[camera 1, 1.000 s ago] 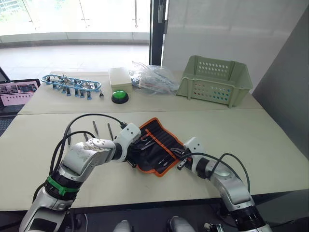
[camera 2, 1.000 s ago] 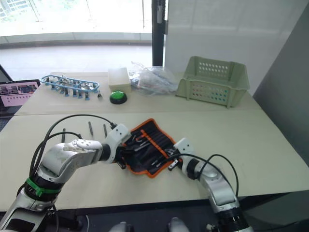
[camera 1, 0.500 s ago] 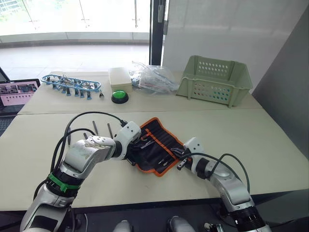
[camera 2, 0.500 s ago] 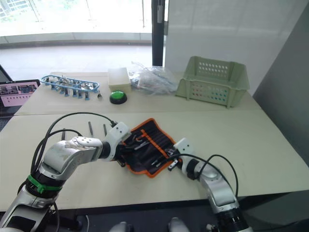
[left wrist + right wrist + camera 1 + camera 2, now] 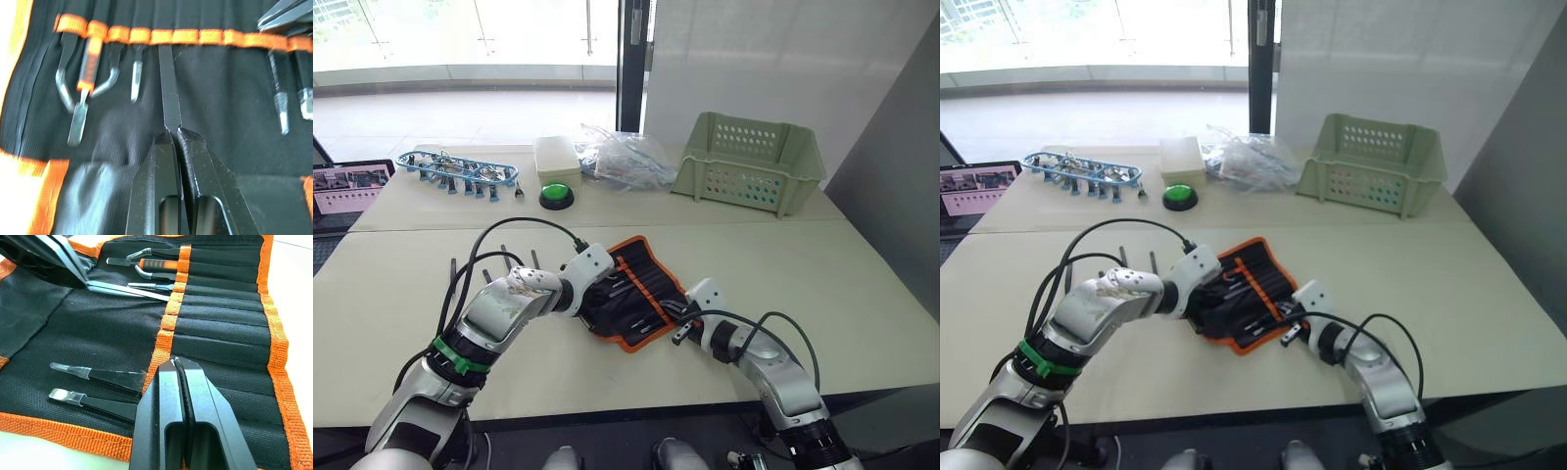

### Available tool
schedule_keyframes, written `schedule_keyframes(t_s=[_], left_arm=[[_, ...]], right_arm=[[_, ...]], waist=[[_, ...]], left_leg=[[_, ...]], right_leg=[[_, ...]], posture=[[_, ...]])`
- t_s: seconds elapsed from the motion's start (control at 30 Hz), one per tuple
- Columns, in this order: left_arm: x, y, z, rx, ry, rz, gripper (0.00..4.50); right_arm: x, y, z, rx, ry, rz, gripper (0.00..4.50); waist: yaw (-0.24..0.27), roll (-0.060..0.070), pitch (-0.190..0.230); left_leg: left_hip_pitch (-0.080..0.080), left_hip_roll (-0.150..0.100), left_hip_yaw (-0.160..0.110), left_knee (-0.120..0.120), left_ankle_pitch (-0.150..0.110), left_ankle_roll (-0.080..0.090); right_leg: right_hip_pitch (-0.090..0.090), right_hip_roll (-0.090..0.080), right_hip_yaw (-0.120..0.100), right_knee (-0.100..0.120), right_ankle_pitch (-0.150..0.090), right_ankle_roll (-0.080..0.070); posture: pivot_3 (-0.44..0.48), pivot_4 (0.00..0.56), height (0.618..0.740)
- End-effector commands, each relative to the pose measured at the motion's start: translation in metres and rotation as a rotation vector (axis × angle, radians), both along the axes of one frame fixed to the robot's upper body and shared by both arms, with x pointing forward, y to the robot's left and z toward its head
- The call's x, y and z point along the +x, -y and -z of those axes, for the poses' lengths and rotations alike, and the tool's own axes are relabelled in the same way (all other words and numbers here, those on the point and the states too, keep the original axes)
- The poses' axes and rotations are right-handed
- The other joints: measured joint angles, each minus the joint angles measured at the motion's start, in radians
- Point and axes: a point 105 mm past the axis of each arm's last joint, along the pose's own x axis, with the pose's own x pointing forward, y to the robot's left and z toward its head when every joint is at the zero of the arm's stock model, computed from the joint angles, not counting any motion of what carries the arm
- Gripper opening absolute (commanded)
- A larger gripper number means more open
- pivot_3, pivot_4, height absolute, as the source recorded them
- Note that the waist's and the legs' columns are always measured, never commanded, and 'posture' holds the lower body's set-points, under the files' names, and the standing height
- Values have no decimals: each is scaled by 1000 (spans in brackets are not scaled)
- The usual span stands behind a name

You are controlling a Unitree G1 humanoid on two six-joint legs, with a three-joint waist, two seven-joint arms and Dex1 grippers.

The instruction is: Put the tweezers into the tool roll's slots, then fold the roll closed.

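The tool roll (image 5: 641, 290) lies open on the near table, black with orange edging. My left gripper (image 5: 173, 131) is over the roll's left part, shut on a black tweezer (image 5: 168, 88). That tweezer's far end sits under the orange band of the slots (image 5: 166, 36). Other slots hold an orange-handled tool (image 5: 87, 68) and curved tweezers. My right gripper (image 5: 175, 362) is shut, its tips resting on the roll's orange band near the right edge. Two capped tweezers (image 5: 100, 375) sit in slots beside it. More loose tweezers (image 5: 534, 258) lie on the table left of the roll.
At the back stand a pale green basket (image 5: 749, 162), clear plastic bags (image 5: 626, 162), a white box (image 5: 556, 155), a green button (image 5: 555, 194) and a blue tray of tools (image 5: 457, 171). A screen (image 5: 347, 186) sits at the far left.
My left gripper has moved right, further over the roll, carrying the tweezer toward the slots. The roll's left side has bunched inward. The right gripper has stayed put.
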Motion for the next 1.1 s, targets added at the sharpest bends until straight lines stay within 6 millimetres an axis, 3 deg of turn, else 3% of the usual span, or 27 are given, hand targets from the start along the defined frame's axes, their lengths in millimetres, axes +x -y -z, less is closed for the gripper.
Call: schedule_keyframes(t_s=[0.03, 0.23, 0.53, 0.87, 1.07, 1.1], left_arm=[[2, 4, -13, 2, 46, 45, 18], [4, -7, -15, 37, 56, 63, 18], [20, 18, -4, 57, 98, 145, 18], [49, 43, 4, 8, 163, 176, 18], [53, 40, 6, -4, 164, 164, 18], [54, 38, 4, -18, 170, 156, 335]], right_arm=[[-8, -8, 11, -12, -44, -22, 0], [-9, -8, 12, -11, -45, -19, 0], [-12, -9, 15, -48, -52, -36, 0], [-28, -22, 41, -212, -123, -73, 0], [-35, -25, 50, -230, -177, -73, 0], [-34, -24, 51, -232, -179, -67, 0]], waist=[[0, 0, 0], [-1, 0, 0], [1, 0, 0], [0, 1, -1], [4, -2, -7], [3, -1, -7]], left_leg=[[0, 0, 0, 0, 0, 0], [0, 0, 0, 0, 0, 0], [0, 0, 0, 1, 0, 0], [0, 0, 0, 1, 0, 0], [3, -1, 0, 2, 0, 0], [3, -1, 0, 2, 0, 0]], right_leg=[[0, 0, 0, 0, 0, 0], [0, 0, 0, 0, 0, 0], [0, 0, 0, 0, 0, 0], [0, 0, 0, 1, 0, 0], [4, 0, 0, 1, 0, 1], [4, 0, 0, 1, 0, 1]], posture=[[0, 150, 725], [0, 150, 725], [0, 150, 725], [0, 150, 725], [0, 150, 725], [0, 150, 725]])
